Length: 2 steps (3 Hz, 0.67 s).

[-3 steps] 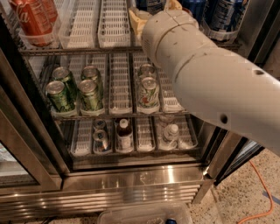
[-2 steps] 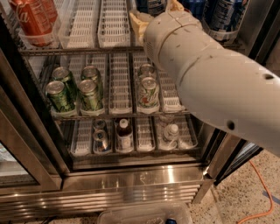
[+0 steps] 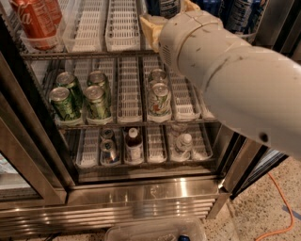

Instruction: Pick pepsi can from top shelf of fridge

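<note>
The fridge (image 3: 117,207) stands with its door open. Its top shelf (image 3: 106,28) carries white slotted lane trays. Dark blue pepsi cans (image 3: 242,14) stand at the shelf's right end, cut off by the top edge of the view. My gripper (image 3: 169,14) is at the front of the top shelf, around another dark can (image 3: 169,5), with its tan parts on either side. My thick white arm (image 3: 225,70) reaches in from the right and hides most of the gripper and the shelf's right half.
A red Coca-Cola can (image 3: 35,21) stands at the top shelf's left. Green cans (image 3: 66,101) and paler cans (image 3: 160,96) stand on the middle rack. Small bottles (image 3: 134,143) stand on the lower rack. A clear plastic tub (image 3: 155,230) and an orange cable (image 3: 282,207) lie on the floor.
The arm has shifted only very slightly. Nothing else has visibly moved.
</note>
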Available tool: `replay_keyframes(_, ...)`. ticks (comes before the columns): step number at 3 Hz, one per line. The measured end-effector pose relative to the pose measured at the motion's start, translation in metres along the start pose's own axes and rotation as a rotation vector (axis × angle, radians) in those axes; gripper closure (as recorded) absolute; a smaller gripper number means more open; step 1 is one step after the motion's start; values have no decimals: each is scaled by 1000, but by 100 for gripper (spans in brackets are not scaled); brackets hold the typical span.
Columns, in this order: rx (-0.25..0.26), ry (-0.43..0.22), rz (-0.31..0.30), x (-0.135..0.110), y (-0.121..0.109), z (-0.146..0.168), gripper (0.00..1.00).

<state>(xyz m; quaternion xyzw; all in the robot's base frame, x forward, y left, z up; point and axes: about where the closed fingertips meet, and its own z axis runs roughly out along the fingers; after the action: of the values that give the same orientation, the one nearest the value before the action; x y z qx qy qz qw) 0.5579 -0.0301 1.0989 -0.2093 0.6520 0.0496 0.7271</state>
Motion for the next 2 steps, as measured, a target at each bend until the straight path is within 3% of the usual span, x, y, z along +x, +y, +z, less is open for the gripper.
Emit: replay_keyframes(2, -84, 54, 60, 4, -2, 8, 100)
